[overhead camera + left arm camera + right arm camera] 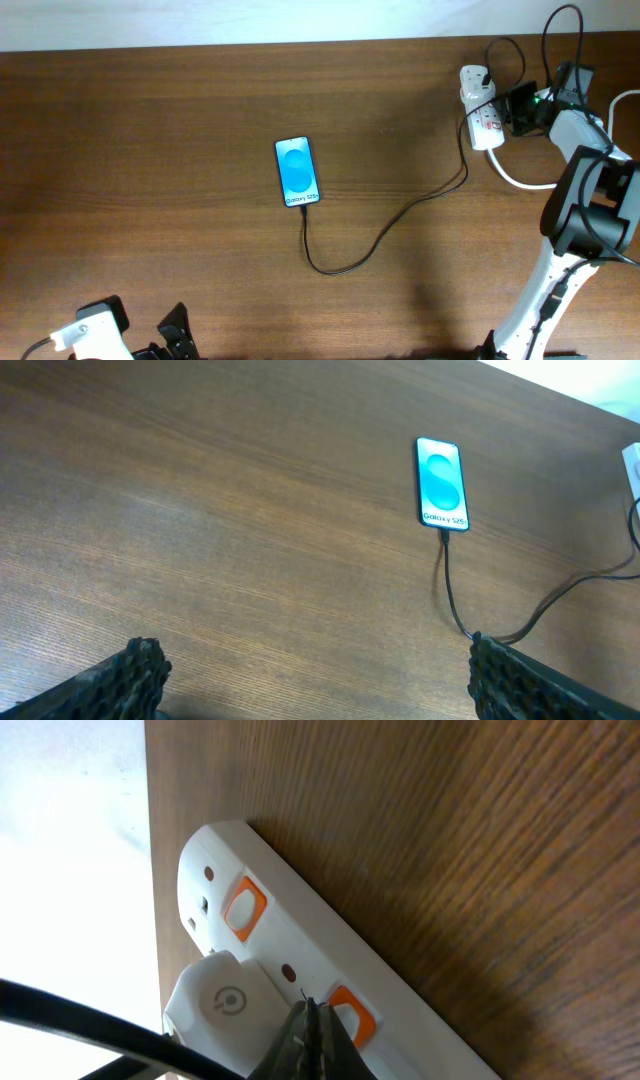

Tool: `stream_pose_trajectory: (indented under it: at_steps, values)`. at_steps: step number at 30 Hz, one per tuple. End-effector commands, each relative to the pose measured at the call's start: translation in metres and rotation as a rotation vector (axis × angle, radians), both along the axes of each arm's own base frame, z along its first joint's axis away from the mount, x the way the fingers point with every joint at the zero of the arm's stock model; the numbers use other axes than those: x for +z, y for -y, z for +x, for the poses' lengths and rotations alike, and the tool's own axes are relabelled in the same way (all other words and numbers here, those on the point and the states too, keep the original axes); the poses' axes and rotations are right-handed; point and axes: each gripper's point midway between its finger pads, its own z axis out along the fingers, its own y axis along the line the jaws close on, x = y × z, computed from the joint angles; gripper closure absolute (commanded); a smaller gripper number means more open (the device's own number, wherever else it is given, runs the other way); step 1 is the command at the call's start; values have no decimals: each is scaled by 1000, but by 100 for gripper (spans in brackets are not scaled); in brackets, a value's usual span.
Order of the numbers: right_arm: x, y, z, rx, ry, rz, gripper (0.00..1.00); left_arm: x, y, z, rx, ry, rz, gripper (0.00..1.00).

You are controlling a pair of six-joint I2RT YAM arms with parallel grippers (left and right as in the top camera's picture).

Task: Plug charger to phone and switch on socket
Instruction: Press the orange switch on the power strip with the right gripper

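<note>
Two grippers in view. Left gripper (310,670) high over the near edge of the wooden table (150,150), fingers spread wide, holding nothing, well apart from the phone (297,171). Right gripper (308,1030) at the socket (300,950) in the far right corner, fingertips pressed together with nothing between, at the edge of an orange switch (350,1015) beside a white adapter (215,1005); cannot tell whether touching. Phone flat near mid-table, blue screen up. Charger (380,235) meeting the phone's near end, looping, then running right and up to the socket.
</note>
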Motion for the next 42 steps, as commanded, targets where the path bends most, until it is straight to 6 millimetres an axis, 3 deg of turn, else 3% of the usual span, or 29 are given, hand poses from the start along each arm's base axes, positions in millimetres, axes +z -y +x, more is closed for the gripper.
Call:
stream_pose_trajectory:
  at_steps: [1,11,23,38,42]
  values:
    - [-28,-25,-12,55,-82,45,96,0,-2,-1,1,3,16,1]
    - [-39,-15,-21,33,-139,-28,96,0,-2,-1,1,3,16,1]
    - [-20,-9,-2,51,-47,-59,96,0,-2,-1,1,3,16,1]
    - [-18,-8,2,77,-16,-94,96,0,-2,-1,1,3,16,1]
    - [-18,-19,4,124,-5,-122,96,0,-2,-1,1,3,16,1]
